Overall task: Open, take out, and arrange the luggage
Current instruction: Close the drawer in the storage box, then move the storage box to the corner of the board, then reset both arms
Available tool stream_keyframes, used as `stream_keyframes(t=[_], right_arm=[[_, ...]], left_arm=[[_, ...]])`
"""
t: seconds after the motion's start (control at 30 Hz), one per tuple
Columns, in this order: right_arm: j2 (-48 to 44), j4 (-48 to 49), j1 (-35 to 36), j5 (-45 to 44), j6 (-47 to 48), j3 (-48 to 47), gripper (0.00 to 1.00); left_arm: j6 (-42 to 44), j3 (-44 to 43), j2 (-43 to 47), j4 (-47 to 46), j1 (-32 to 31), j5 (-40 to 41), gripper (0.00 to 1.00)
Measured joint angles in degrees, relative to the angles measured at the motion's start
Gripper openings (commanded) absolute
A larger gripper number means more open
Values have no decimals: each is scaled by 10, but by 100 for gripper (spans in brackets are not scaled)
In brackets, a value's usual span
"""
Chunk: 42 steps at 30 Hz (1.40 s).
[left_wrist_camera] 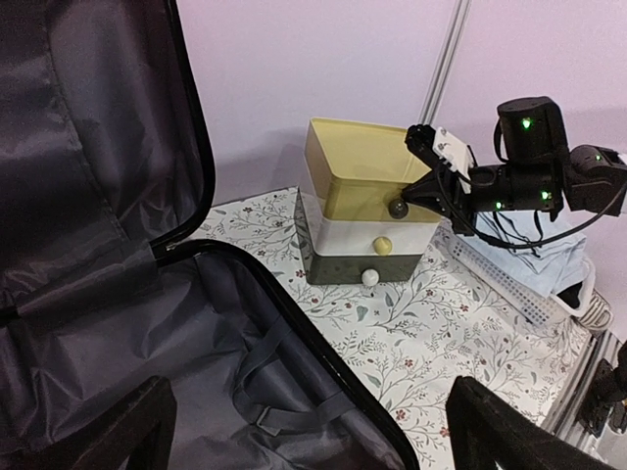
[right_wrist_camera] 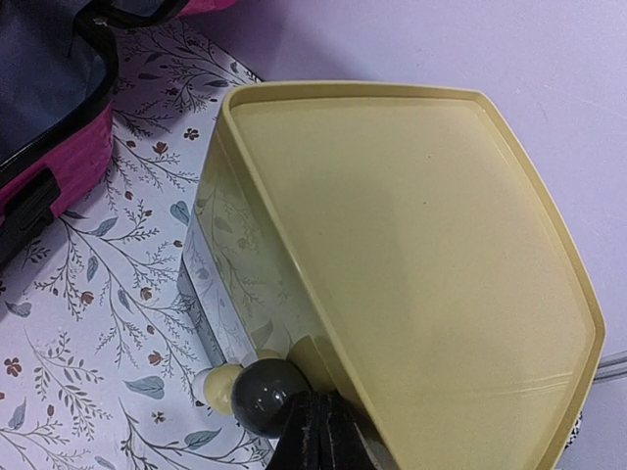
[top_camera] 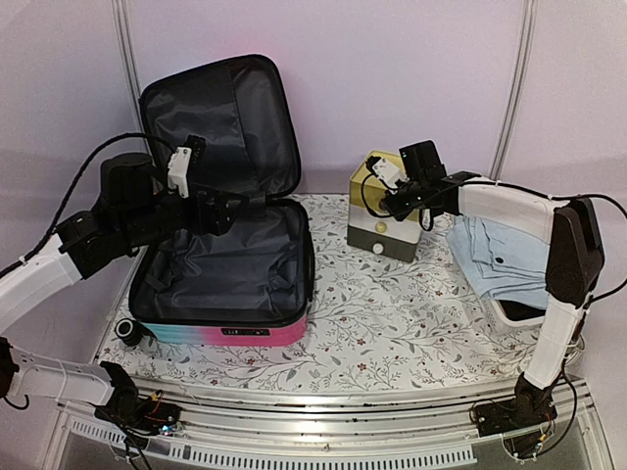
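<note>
Floral tablecloth [top_camera: 392, 318], glossy hard-shell luggage [top_camera: 225, 279]

No legible text, label or number

The table [top_camera: 392, 323] carries three items. The luggage [top_camera: 220, 264] lies open at the left, with its lid upright at the rear. The drawer box [top_camera: 372, 230] stands to its right, apart from it, near the back edge, knobs facing forward. The mesh basket [left_wrist_camera: 509, 284] sits at the far right, with folded clothing [top_camera: 500, 255] in it.
</note>
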<state>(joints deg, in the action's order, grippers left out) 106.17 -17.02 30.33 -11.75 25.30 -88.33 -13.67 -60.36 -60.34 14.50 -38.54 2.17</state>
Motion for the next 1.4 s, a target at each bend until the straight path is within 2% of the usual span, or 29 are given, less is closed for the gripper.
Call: stream_keyframes(t=[0.6, 0.9, 1.23, 1.4], right_arm=[[7, 34, -19, 0, 8, 11, 3], [-43, 58, -45, 81, -6, 85, 3], [-101, 67, -45, 109, -17, 139, 2], [-147, 111, -45, 139, -23, 202, 3]], left_arm=[[-3, -1, 15, 14, 12, 5, 98], [-12, 3, 15, 14, 15, 5, 98], [-15, 12, 15, 13, 16, 2, 98], [-17, 15, 15, 13, 17, 4, 98]])
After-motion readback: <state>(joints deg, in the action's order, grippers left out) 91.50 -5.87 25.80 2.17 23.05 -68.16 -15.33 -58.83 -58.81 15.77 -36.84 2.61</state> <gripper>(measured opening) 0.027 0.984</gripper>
